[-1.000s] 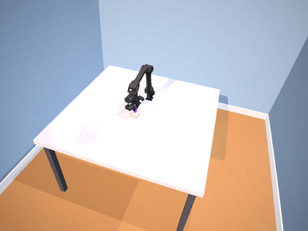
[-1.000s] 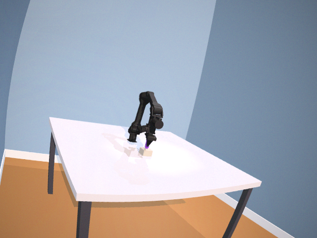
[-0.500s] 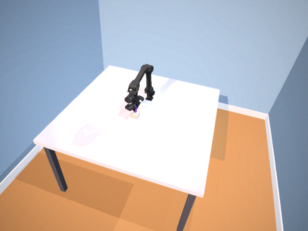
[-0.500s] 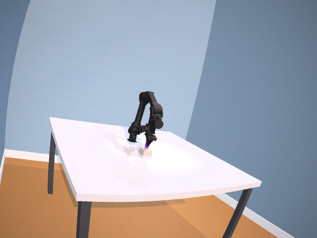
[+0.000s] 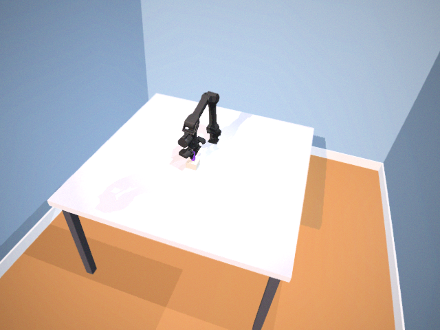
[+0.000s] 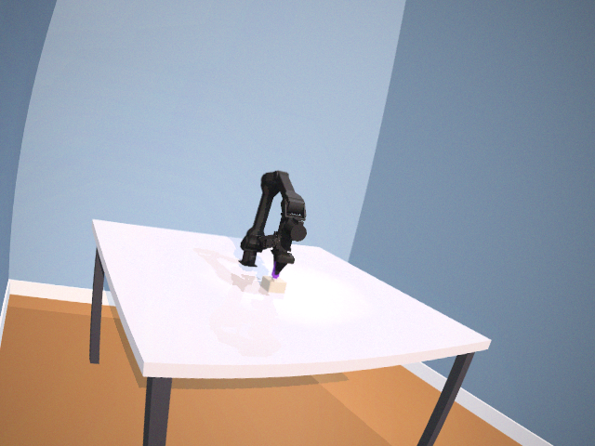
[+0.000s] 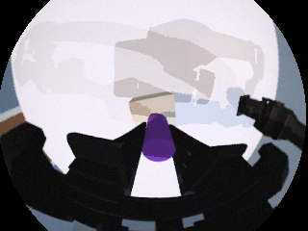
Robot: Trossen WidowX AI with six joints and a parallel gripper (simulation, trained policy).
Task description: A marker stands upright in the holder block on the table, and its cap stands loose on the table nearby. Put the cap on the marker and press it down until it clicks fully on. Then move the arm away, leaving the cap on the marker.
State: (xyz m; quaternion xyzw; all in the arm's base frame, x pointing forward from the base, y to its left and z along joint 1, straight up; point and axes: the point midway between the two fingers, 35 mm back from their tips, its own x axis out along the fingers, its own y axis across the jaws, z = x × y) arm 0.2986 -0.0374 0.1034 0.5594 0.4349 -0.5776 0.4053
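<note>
And here we are at the white table [image 5: 220,213] [image 6: 312,343] [image 7: 43,67], with the black arm [image 5: 200,109] [image 6: 261,208] [image 7: 271,117] arched high and folded down toward the pale holder block [image 5: 192,165] [image 6: 274,286] [image 7: 165,103]! The gripper [image 5: 192,157] [image 6: 277,271] [image 7: 157,126] points downward, and its fingers are closed on the purple cap [image 5: 193,156] [image 6: 273,270] [image 7: 158,140], one on either side, a proper grip! Look at the wrist view: the cap sits right between the fingertips, its wider end toward the camera, its narrower end toward the block

What a tight spot this is! From the top view the block lies near and to the left of the arm's foot; swing over to the exterior view and it lies near and to the right of it. The purple shows just over the block in both, right down at its upper face. The marker itself cannot be made out apart from the cap, so whether the two are joined, or the cap is fully pressed on, I cannot tell, folks! Soft shadows spread across the tabletop around the block, with the orange floor [image 5: 348,220] [image 6: 58,374] down below

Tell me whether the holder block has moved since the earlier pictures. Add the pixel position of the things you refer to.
No. The holder block [image 5: 192,165] [image 6: 274,286] [image 7: 163,104] shows no visible shift in any direction, judged against the edges of the table [image 5: 166,241] [image 6: 312,370] [image 7: 48,106] in the top and exterior views.
</note>
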